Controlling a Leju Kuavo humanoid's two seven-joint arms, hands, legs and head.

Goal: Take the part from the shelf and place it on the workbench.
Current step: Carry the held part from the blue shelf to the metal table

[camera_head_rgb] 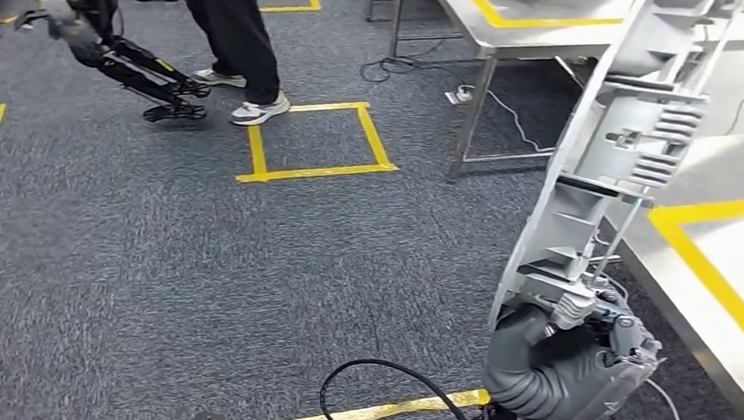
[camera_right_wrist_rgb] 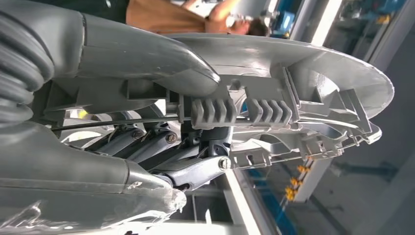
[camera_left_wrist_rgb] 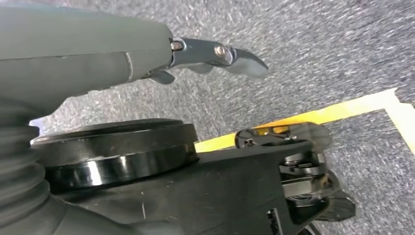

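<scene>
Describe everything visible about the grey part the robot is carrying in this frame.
The part is a long, pale grey moulded piece, plastic by its look, with a smooth curved outer shell and an inner face full of ribs, clips, ridged blocks and a thin wire rod. The right hand grips its lower end, holding it nearly upright with its top leaning right, over the carpet beside the steel workbench, not yet resting on it. In the right wrist view the thumb presses on its ribbed side.
</scene>
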